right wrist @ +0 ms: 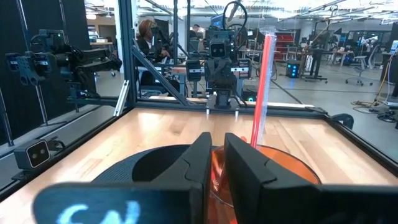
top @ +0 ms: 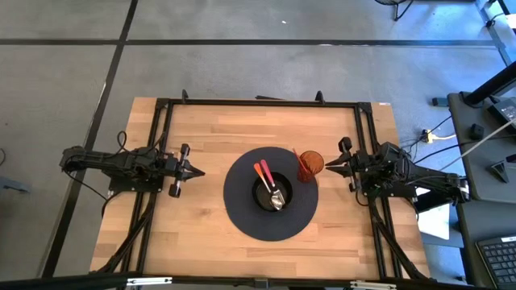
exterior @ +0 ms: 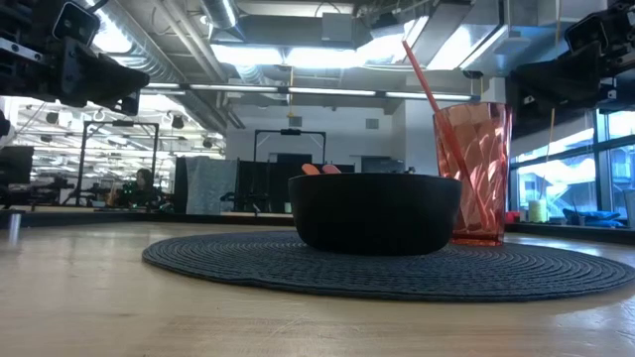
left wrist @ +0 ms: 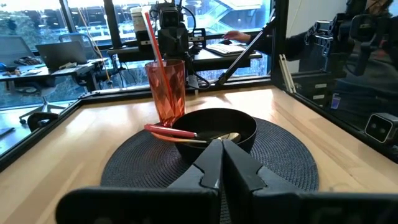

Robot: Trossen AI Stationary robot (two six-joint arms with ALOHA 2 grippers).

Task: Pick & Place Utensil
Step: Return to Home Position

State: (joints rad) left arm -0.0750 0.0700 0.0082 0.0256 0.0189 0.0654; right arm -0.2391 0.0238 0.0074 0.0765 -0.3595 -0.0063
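Observation:
A black bowl [top: 270,193] sits at the middle of a round dark woven mat [top: 242,213]. Two utensils with orange and pink-red handles [top: 263,175] lie in the bowl, their metal ends [top: 277,198] down inside and handles leaning on its rim [left wrist: 163,130]. A red faceted tumbler [top: 310,166] with a red straw [exterior: 429,91] stands on the mat's right edge. My left gripper [top: 198,171] hovers left of the mat, shut and empty. My right gripper [top: 326,166] hovers just right of the tumbler, slightly open and empty.
A black frame [top: 258,102] runs round the wooden table top [top: 201,133]. Bare wood lies on the near and far sides of the mat. A person [left wrist: 367,37] shows beyond the table in the left wrist view, and another person [right wrist: 149,37] in the right wrist view.

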